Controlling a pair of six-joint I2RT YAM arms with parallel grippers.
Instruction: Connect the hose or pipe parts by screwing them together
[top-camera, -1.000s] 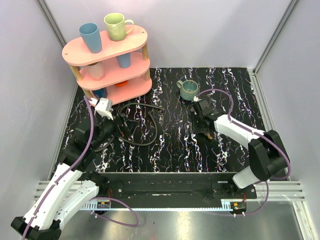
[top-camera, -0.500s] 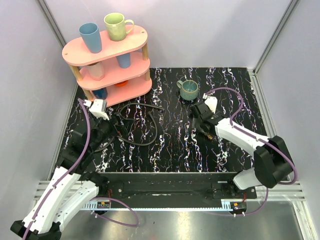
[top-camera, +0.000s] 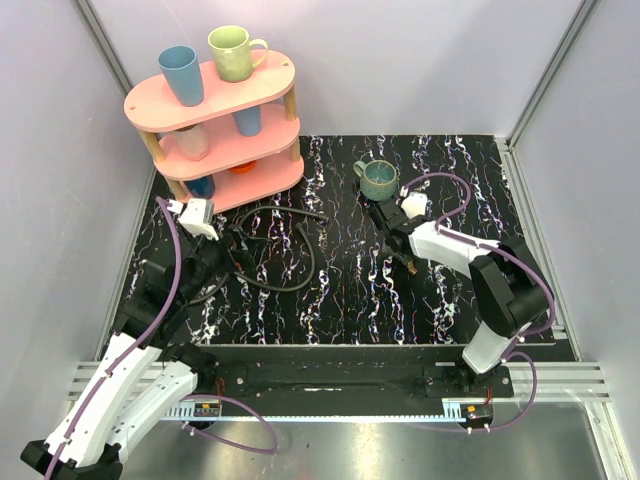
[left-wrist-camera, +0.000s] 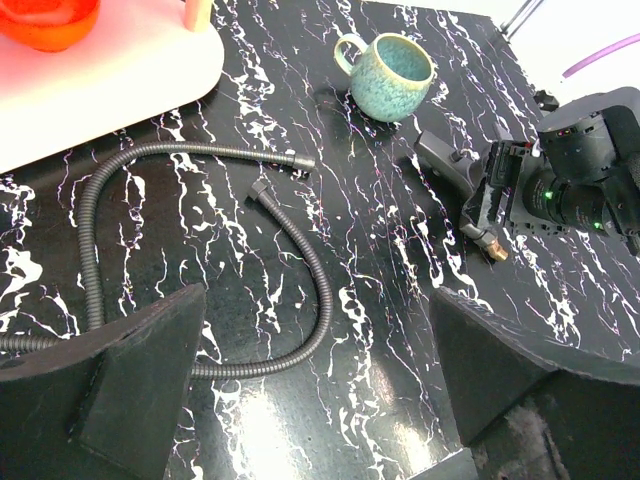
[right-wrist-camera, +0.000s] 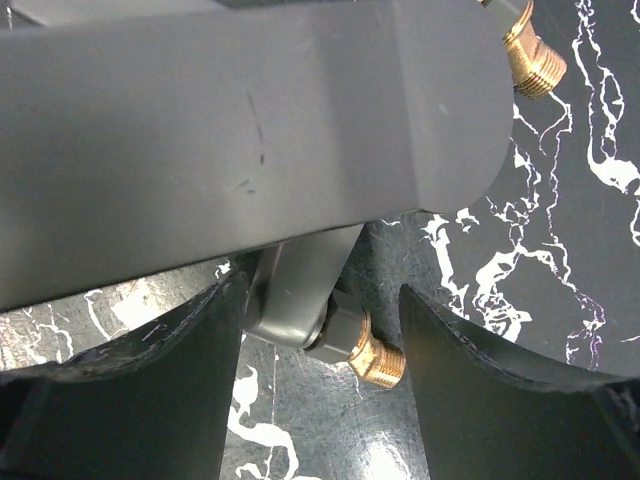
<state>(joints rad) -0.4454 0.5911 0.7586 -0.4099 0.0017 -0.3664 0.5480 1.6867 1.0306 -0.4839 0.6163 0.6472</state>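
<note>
Two thin black ribbed hoses (left-wrist-camera: 318, 300) curl on the black marbled table, their ends (left-wrist-camera: 262, 188) near each other; they show again as hoses (top-camera: 285, 255) in the top view. My left gripper (left-wrist-camera: 320, 400) hovers over them, wide open and holding nothing. Further right lies the dark grey fan-shaped piece (right-wrist-camera: 250, 130), and its brass-tipped stem (right-wrist-camera: 372, 358) rests on the table between my right gripper's fingers (right-wrist-camera: 120, 390). The right gripper (right-wrist-camera: 320, 400) is open around that stem and does not clamp it. A second brass fitting (right-wrist-camera: 530, 52) shows at the upper right.
A teal mug (top-camera: 380, 179) stands just behind my right gripper (top-camera: 398, 238). A pink tiered shelf (top-camera: 215, 95) carrying cups fills the back left corner. Purple cables loop from both wrists. Grey walls close in the table on three sides.
My right jaws have widened around the grey piece's stem, and the right forearm has swung left and folded in. The left wrist shifted slightly left, then stayed still.
</note>
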